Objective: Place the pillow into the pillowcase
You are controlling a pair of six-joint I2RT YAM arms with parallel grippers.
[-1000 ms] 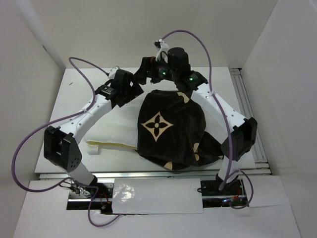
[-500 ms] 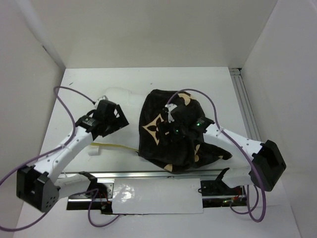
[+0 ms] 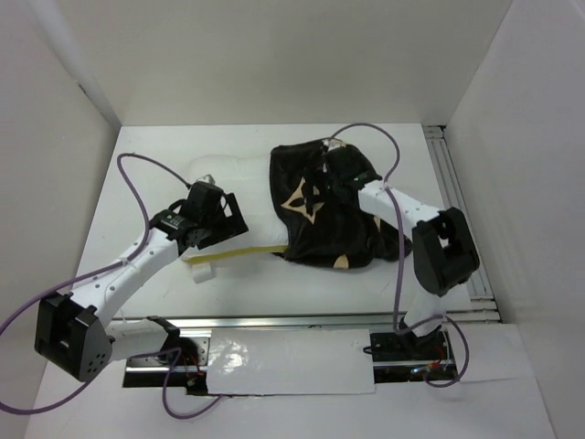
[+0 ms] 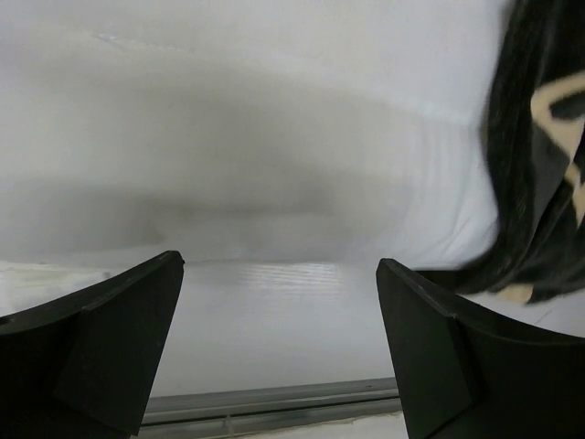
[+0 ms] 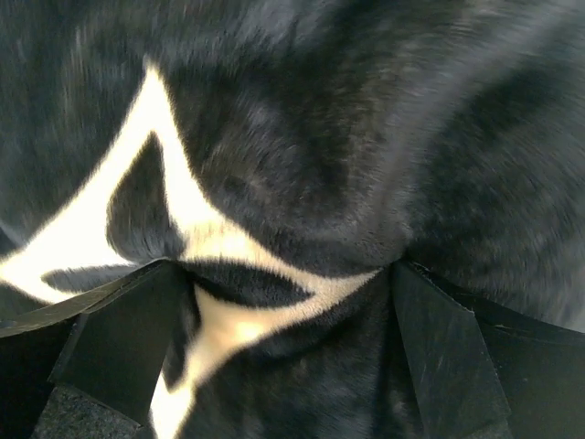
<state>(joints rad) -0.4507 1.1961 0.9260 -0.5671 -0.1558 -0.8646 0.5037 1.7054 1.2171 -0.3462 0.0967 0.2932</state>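
Left end effector (image 3: 219,218): fingers (image 4: 101,347) stand wide apart, clamped on nothing, poised over the pillow (image 3: 251,206).

Right end effector (image 3: 315,192): fingers (image 5: 110,338) likewise spread, with plush pillowcase (image 3: 343,224) fabric filling the gap between them (no closed grip is evident; contact cannot be confirmed).

Pillow position: flat on the counter (image 3: 146,146), left of centre, with its pale yellow trim (image 3: 233,253) along the near edge.

Pillowcase position: right of centre, overlapping the pillow's right end. Whether that end sits inside the sack or merely under it cannot be determined.
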